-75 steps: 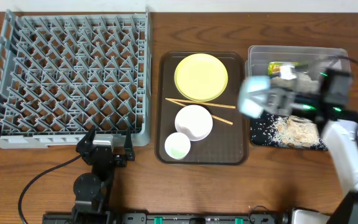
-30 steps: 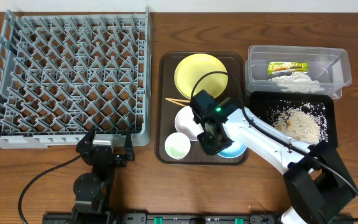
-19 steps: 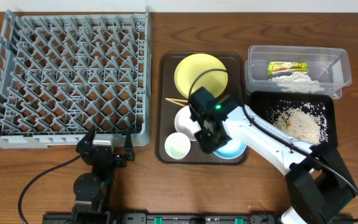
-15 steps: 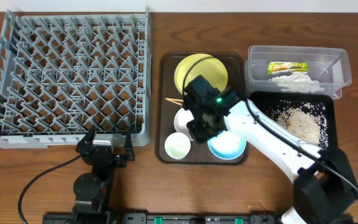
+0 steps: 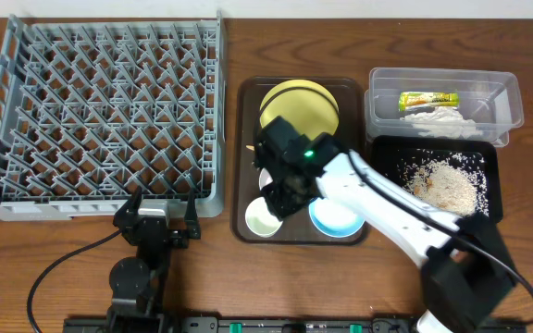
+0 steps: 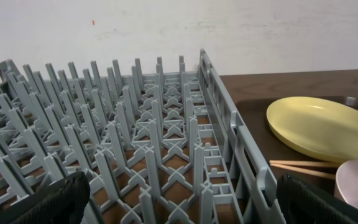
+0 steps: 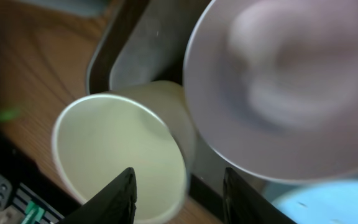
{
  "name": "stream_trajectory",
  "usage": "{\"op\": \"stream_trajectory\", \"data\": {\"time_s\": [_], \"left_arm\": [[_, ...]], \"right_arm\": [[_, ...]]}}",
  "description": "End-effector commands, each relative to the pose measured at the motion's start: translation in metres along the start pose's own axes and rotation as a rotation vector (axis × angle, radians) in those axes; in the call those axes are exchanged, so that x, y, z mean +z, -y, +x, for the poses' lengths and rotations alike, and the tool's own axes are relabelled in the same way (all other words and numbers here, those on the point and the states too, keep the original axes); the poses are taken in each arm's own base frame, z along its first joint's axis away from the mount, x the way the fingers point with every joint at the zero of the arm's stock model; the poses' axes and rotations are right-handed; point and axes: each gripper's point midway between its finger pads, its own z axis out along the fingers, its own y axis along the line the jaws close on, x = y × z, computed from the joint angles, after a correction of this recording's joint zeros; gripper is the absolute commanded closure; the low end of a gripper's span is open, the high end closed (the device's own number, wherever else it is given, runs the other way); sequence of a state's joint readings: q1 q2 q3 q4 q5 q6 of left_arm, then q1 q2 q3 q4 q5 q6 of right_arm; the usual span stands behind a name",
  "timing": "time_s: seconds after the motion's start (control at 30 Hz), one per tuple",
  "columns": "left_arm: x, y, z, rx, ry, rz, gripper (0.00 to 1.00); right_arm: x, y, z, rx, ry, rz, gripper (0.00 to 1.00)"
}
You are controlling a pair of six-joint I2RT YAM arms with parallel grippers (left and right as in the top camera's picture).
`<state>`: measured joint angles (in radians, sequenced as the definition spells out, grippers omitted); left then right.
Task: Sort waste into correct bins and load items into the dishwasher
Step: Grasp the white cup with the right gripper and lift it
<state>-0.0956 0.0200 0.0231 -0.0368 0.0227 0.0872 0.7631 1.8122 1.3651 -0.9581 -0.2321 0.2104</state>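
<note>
Pickup of small white cup [image 7: 114,149] judged next: right pincer [image 7: 179,174] is held over it at the near-left corner of the brown tray [image 5: 245,102], jaws apart astride its wall for a rim pinch, nothing clamped. Left pincer [image 6: 182,190] is parked wide apart at the dish rack [image 6: 160,124] near edge.

The dish rack [image 5: 100,111] is matt grey plastic; the counter [image 5: 248,277] is brown wood grain. The yellow plate [image 5: 308,97] looks smooth with a soft sheen. The tub [image 5: 512,102] is clear plastic, and the blurred cup [image 7: 117,155] is smooth, perhaps ceramic.
</note>
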Motion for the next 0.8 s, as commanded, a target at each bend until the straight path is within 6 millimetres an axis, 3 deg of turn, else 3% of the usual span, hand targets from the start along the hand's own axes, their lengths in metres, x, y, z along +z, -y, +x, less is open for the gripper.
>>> {"op": "stream_trajectory", "data": {"time_s": [0.0,0.13,0.3,0.53,0.77], "left_arm": [[0.001,-0.003,0.018,0.020,-0.054,-0.017,0.04],[0.001,-0.003,0.018,0.020,-0.054,-0.017,0.04],[0.001,-0.003,0.018,0.020,-0.054,-0.017,0.04],[0.001,-0.003,0.018,0.020,-0.054,-0.017,0.04],[0.001,-0.003,0.018,0.020,-0.054,-0.017,0.04]], "right_arm": [[0.025,0.001,0.006,0.017,-0.068,0.019,0.65],[0.028,0.001,0.005,0.019,-0.070,0.016,0.88],[0.018,0.000,-0.004,0.017,-0.023,0.007,0.98],[-0.023,0.006,-0.019,0.045,0.092,-0.028,0.99],[-0.075,0.040,-0.038,0.137,0.229,-0.174,0.99]]}}
